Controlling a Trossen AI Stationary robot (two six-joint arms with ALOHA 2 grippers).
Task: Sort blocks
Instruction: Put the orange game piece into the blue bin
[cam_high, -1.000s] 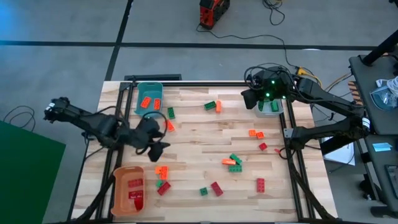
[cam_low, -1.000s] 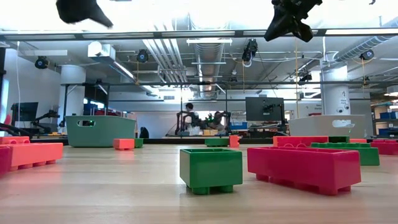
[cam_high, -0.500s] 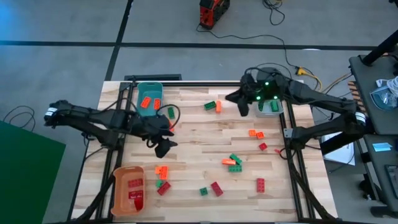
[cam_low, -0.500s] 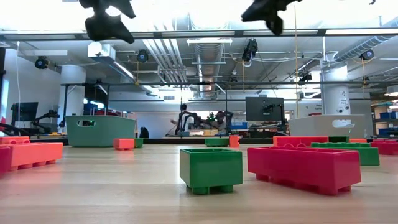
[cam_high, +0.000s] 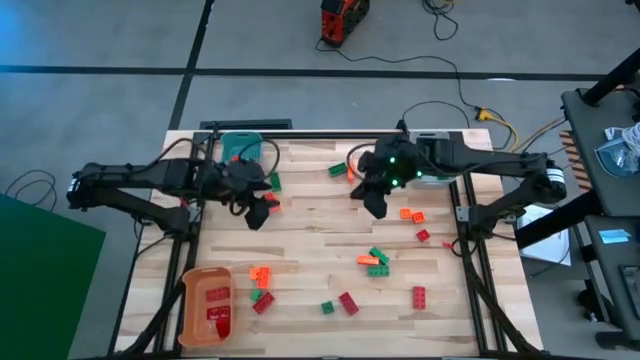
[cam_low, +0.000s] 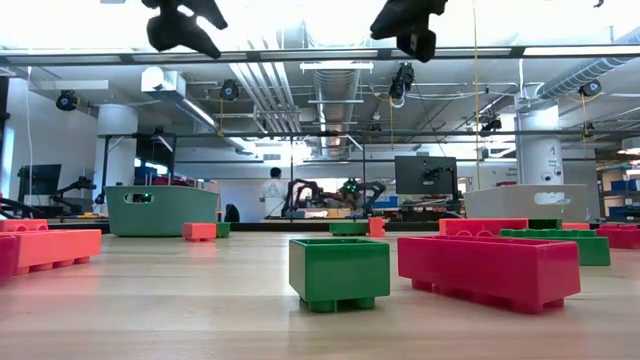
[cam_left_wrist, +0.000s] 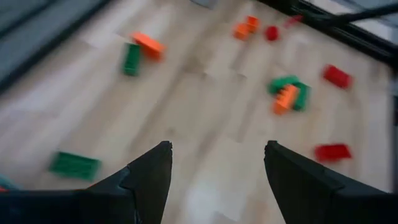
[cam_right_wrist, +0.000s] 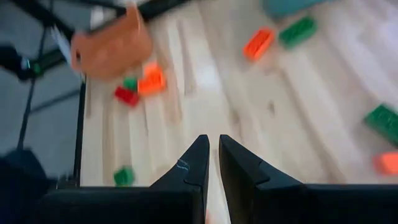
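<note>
High view: our left arm covers most of the teal bin and our right arm most of the grey bin, so their contents can't be counted. Left gripper hangs spread and empty near the teal bin; right gripper has fingers nearly pressed together, empty, above mid-table. We count roughly seventeen loose blocks scattered on the table, plus red ones in the orange bin.

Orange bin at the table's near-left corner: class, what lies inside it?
The orange rectangular plastic bin holds red studded plastic blocks; how many, or whether others lie beneath, cannot be told.
</note>
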